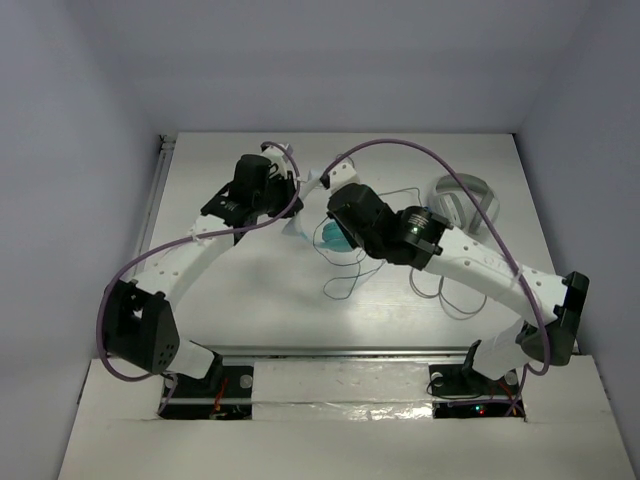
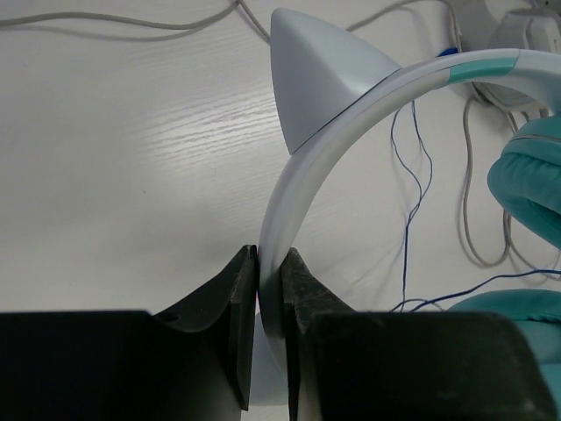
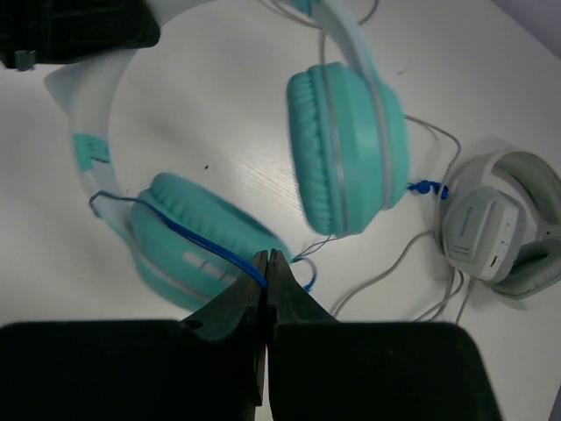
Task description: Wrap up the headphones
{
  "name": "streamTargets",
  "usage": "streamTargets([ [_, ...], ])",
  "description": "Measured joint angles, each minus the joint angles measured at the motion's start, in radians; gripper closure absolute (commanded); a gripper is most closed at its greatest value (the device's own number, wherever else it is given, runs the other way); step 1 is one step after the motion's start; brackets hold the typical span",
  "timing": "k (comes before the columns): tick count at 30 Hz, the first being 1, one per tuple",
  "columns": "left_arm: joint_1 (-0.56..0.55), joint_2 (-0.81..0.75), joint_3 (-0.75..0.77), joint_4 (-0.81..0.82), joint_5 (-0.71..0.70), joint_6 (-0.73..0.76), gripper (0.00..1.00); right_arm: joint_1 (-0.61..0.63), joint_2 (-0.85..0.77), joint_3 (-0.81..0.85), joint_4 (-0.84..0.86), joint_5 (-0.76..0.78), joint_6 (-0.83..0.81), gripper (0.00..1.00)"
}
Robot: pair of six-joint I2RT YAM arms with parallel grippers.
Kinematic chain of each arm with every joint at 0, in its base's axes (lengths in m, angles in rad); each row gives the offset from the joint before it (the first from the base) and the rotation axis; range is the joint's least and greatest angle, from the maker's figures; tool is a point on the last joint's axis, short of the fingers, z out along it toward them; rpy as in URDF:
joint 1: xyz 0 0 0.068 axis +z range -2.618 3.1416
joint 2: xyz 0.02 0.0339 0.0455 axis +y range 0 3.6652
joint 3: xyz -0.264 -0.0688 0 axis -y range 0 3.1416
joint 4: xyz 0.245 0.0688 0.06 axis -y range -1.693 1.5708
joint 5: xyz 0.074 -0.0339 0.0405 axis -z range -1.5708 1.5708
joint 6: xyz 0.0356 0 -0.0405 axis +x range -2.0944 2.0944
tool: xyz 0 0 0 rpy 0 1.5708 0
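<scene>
The headphones have teal ear cups and a white headband with a pointed ear. My left gripper is shut on the headband and holds it off the table. From the top, the left gripper sits beside the right gripper, with a teal cup showing between them. The thin dark blue cable runs across the lower ear cup into my right gripper, which is shut on it. More of the cable trails loose on the table.
Grey-white headphones with a pale cable lie at the right back of the white table; they also show in the right wrist view as grey-white headphones. Walls close in the table on both sides.
</scene>
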Motion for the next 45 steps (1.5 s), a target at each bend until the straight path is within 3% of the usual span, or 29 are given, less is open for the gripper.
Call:
streamTargets([
  [11, -0.001, 0.002, 0.111, -0.182, 0.04, 0.195, 1.0, -0.057, -0.113, -0.04, 0.003, 0.05, -0.006, 1.0],
  [19, -0.013, 0.015, 0.099, -0.203, 0.208, 0.248, 1.0, -0.164, -0.096, -0.081, 0.092, 0.034, -0.024, 1.0],
  [27, -0.021, 0.024, 0.097, -0.168, 0.391, 0.235, 1.0, -0.238, -0.093, -0.134, 0.206, -0.016, -0.035, 1.0],
  [39, -0.005, -0.005, 0.096, -0.134, 0.425, 0.171, 1.0, -0.363, -0.228, -0.337, 0.375, -0.052, 0.091, 1.0],
  [45, 0.05, -0.062, 0.096, -0.092, 0.435, 0.108, 1.0, -0.369, -0.292, -0.45, 0.486, -0.103, 0.184, 1.0],
])
